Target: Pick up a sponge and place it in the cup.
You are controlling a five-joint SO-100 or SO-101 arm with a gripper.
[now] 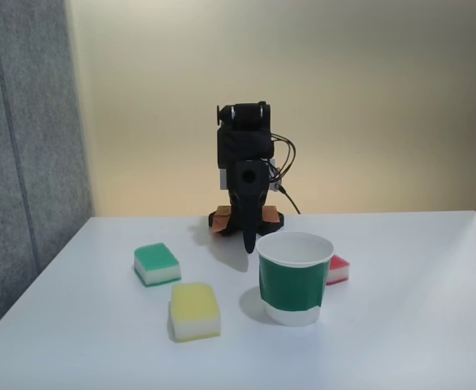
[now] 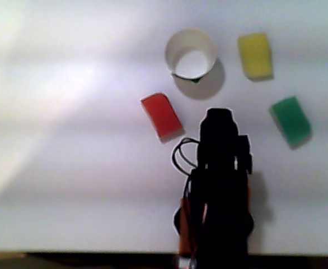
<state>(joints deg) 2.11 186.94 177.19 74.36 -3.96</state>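
The red sponge point(image 2: 161, 115) lies flat on the white table. In the fixed view the red sponge point(image 1: 338, 269) peeks out from behind the cup's right side. The cup point(image 1: 295, 276) stands upright, white with a wide green band, and from above the cup point(image 2: 190, 53) looks empty. My gripper point(image 1: 248, 242) hangs fingertips-down from the folded arm point(image 2: 220, 185), just behind the cup. Its jaws are shut with nothing between them. It touches neither sponge nor cup.
A green-and-white sponge point(image 1: 157, 264) point(image 2: 290, 119) and a yellow-and-white sponge point(image 1: 195, 310) point(image 2: 255, 55) lie on the table point(image 1: 417, 325) on the cup's other side. A grey panel point(image 1: 27, 162) stands at the left of the fixed view. The arm's base point(image 1: 246, 218) sits at the table's far edge.
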